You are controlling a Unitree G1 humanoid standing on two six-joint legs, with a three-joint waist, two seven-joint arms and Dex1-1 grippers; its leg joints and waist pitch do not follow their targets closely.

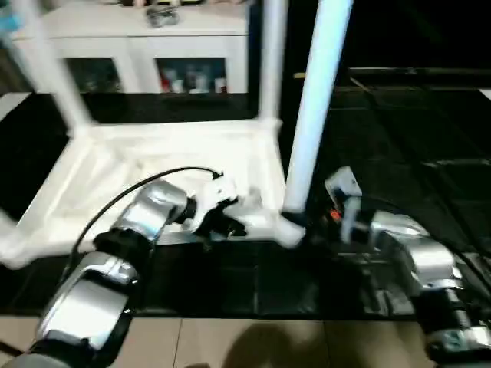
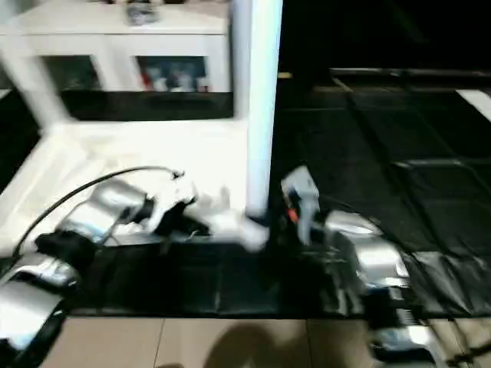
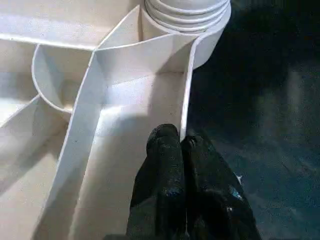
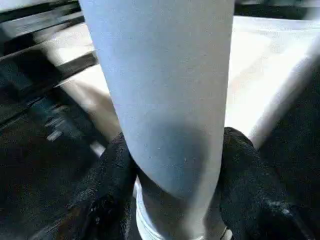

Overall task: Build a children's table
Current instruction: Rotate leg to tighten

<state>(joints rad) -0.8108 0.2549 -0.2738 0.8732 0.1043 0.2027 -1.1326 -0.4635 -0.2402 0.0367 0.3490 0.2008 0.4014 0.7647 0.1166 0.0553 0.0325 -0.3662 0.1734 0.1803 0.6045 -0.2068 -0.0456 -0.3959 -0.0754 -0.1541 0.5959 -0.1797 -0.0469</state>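
Children's table (image 1: 176, 172), upside down on a black mat (image 1: 399, 153) in the left eye view, ribbed underside up, three legs standing in corner sockets and running out of the top of the picture. Nearest leg (image 1: 314, 107) upright in the near right corner. Left gripper (image 1: 219, 215) down at the near rim beside that corner; right gripper (image 1: 330, 211) low at the leg's base. Behind, a white cabinet (image 1: 130, 46) with glass-fronted shelves; pale floor tiles (image 1: 253, 341) along the near edge of the mat.

Right eye view: same arrangement, right gripper (image 2: 288, 203) against the leg (image 2: 257, 100), dark matting spreading well off to the right.

Left wrist view: black fingers (image 3: 165, 165) pressed together, the thin rim wall pinched between them just beside the socket, where threaded rings of the leg base (image 3: 187, 10) stand proud. Likely not fully seated yet. Risk: tips skidding off the thin rim, top then free to shift.

Right wrist view: fingers (image 4: 112, 172) closed on either side of the leg (image 4: 160, 100), touching it on both sides. Risk: smooth tapered plastic slipping in the pads during turning, or a tilted leg crossing its thread and jamming.
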